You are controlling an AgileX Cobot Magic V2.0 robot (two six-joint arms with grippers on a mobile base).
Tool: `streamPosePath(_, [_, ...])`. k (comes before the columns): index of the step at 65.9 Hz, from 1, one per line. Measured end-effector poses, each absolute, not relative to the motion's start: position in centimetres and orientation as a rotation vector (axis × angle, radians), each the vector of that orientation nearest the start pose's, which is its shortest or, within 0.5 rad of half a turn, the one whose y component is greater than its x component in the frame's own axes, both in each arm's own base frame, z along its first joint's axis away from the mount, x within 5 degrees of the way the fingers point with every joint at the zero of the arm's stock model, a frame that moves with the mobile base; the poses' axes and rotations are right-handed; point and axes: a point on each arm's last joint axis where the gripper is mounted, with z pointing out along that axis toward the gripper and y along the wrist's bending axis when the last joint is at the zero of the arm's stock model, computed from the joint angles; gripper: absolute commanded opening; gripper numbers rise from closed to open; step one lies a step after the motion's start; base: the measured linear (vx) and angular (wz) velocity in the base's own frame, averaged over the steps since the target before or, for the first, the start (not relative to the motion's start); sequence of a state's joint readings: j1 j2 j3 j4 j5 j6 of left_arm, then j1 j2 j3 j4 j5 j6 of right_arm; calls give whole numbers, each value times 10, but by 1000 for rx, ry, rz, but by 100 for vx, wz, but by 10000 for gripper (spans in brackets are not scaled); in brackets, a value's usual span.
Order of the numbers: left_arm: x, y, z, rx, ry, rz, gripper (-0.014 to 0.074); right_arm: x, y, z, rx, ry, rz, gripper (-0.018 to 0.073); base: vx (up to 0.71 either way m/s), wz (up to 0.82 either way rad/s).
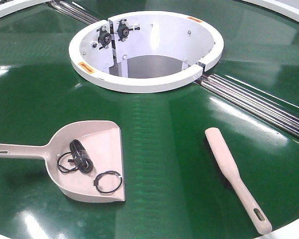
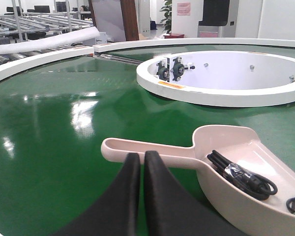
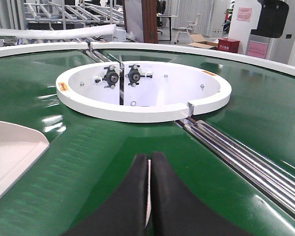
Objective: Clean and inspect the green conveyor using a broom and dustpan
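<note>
The green conveyor fills every view. On its left lies the dustpan, handle pointing left, with a coiled black cable and a black ring inside. The broom lies flat on the right, handle end toward the near edge. Neither gripper shows in the front view. My left gripper is shut and empty, its tips well above and back from the dustpan handle. My right gripper is shut over the belt. A thin pale strip shows through its slit, and I cannot tell what it is.
The white ring around the central opening stands beyond both tools. Silver rollers run from it toward the right, beyond the broom. The belt's white outer rim curves along the far left.
</note>
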State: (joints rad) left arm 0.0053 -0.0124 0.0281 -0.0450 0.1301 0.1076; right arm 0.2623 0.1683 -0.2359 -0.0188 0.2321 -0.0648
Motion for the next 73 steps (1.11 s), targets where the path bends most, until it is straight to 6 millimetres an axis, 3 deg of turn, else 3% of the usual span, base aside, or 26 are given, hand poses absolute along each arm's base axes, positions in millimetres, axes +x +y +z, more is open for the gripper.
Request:
streamPosePath(21, [57,0,193,52,1629,48,-6,61,15,262,-271,1627,125,-9,0,0])
streamPosePath(31, [57,0,193,52,1629,48,-6,63,6,259,-127,1645,34,-9,0,0])
streamPosePath(39, [57,0,193,51,1629,47,-6,62,0,245,-22,1628,-6,-9,0,0])
streamPosePath(52, [57,0,192,51,1630,47,-6,57,0,199,-7,1595,-8,-9,0,0])
streamPosePath(73, [57,0,192,51,1632,47,-6,57,1,199,-11,1564,10,-9,0,0])
